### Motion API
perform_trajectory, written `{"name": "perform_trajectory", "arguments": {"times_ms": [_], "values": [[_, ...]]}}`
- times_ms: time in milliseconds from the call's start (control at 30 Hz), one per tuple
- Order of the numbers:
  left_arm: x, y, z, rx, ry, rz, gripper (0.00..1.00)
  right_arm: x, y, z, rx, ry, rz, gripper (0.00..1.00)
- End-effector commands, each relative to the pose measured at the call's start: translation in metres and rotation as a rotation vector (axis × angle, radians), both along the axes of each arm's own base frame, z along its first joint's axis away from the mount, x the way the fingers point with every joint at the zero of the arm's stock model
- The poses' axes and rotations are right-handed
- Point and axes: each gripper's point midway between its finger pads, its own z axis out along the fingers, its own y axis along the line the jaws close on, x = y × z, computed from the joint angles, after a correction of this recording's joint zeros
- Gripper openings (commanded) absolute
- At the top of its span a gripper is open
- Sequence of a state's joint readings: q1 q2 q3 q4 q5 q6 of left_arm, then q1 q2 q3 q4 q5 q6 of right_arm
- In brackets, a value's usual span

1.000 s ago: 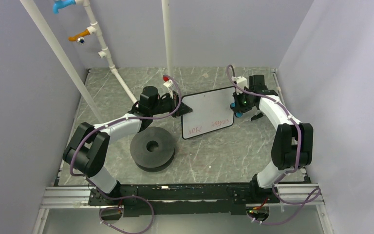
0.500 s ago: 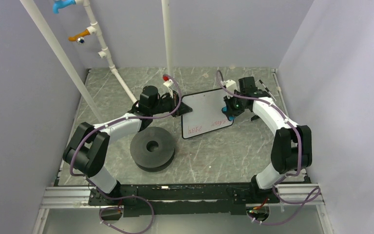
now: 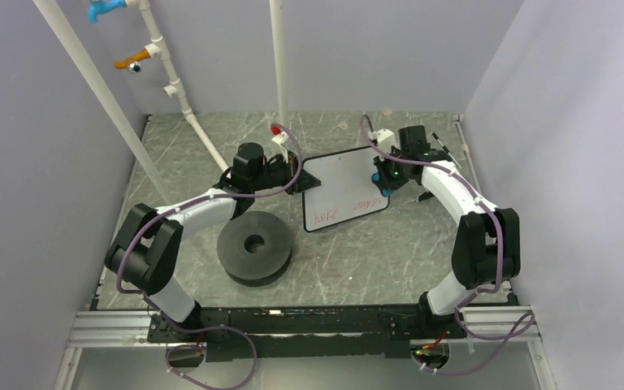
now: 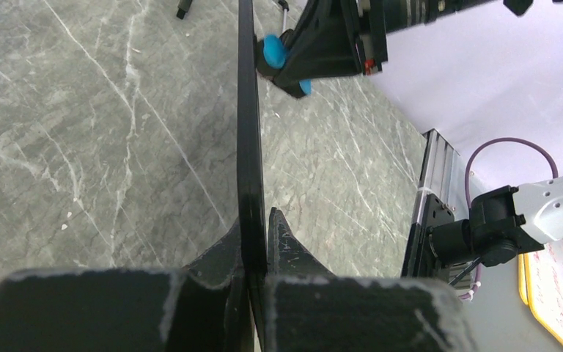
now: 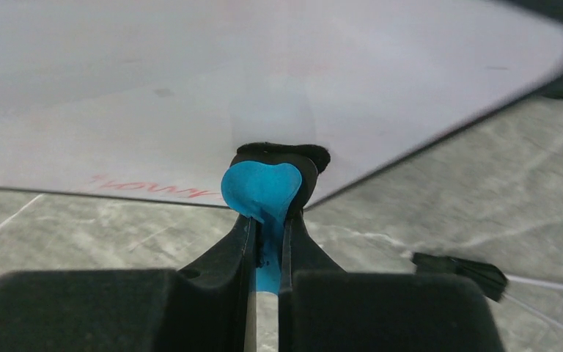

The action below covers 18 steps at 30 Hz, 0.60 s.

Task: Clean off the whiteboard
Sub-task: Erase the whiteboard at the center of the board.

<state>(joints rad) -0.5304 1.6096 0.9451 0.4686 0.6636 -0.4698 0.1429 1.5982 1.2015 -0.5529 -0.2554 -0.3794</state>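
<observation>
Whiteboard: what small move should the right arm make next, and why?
Probably sweep the eraser, pinched in the right gripper, toward the near-left across the whiteboard. Red writing shows along its near edge, and the left gripper clamps the board's left edge.

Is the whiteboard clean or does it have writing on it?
Has writing: red words along the near edge of the whiteboard; the rest looks blank.
</observation>
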Motion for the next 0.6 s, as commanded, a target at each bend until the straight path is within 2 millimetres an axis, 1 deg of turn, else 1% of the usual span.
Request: {"name": "perform_trajectory", "arguments": {"times_ms": [0,33,67,100,167,233,300,333,433,500,567], "values": [[-0.034,-0.022,0.051,-0.111,-0.123,-0.213,0.00,-0.023,0.052,0.001,0.098,0.010,0.185,0.00],[-0.034,-0.022,0.052,-0.111,-0.124,-0.212,0.00,-0.022,0.051,0.000,0.093,0.012,0.172,0.00],[-0.034,-0.022,0.052,-0.111,-0.124,-0.212,0.00,-0.018,0.045,-0.001,0.072,0.011,0.141,0.00],[-0.034,-0.022,0.052,-0.110,-0.126,-0.210,0.00,-0.012,0.036,-0.001,0.050,0.002,0.102,0.00],[-0.035,-0.022,0.052,-0.111,-0.127,-0.212,0.00,0.005,0.013,0.002,0.023,-0.025,-0.001,0.00],[-0.035,-0.021,0.054,-0.112,-0.129,-0.210,0.00,0.020,-0.009,0.009,0.007,-0.060,-0.092,0.00],[-0.035,-0.021,0.054,-0.112,-0.130,-0.210,0.00,0.031,-0.023,0.018,-0.007,-0.099,-0.139,0.00],[-0.035,-0.021,0.054,-0.112,-0.131,-0.210,0.00,0.033,-0.026,0.020,-0.014,-0.107,-0.147,0.00],[-0.036,-0.021,0.054,-0.113,-0.131,-0.213,0.00,0.029,-0.020,0.017,-0.003,-0.083,-0.109,0.00],[-0.035,-0.021,0.055,-0.115,-0.132,-0.211,0.00,0.020,-0.008,0.012,0.028,-0.052,-0.043,0.00],[-0.035,-0.021,0.055,-0.115,-0.134,-0.210,0.00,0.006,0.013,0.006,0.052,-0.027,0.047,0.00]]}}
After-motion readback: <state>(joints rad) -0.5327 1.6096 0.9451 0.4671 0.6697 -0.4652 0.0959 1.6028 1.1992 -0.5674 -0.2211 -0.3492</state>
